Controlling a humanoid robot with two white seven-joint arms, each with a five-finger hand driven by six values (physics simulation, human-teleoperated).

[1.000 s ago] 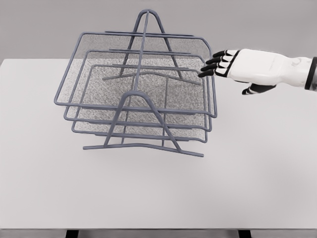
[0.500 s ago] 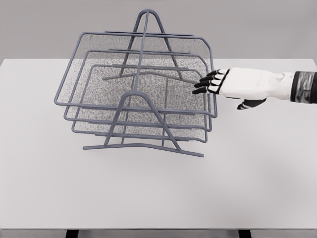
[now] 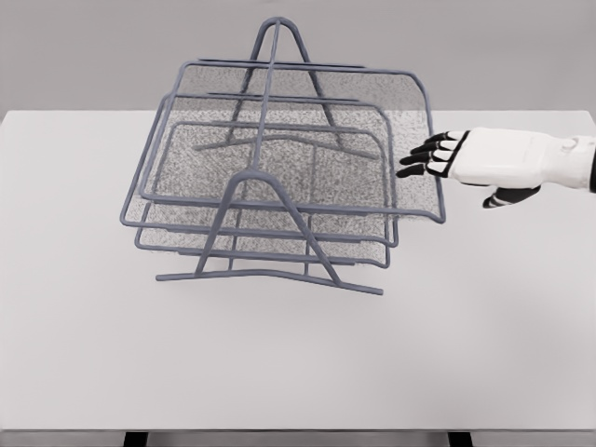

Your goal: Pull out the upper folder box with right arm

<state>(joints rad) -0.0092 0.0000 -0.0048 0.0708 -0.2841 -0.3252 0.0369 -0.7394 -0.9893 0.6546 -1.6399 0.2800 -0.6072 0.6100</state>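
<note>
Top tray stuck out to the right of its rack

The right hand [image 3: 438, 158] hooks its curled fingers on the top tray [image 3: 307, 140] at its right rim, over the table's [image 3: 279, 363] right half.

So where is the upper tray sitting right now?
In the head view the upper tray sits atop the wire rack, sticking out to the right past the two lower trays, its right edge at the right hand.

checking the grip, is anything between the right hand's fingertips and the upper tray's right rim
Nothing: in the head view the right hand has its dark fingertips reaching through the upper tray's right rim.
</note>
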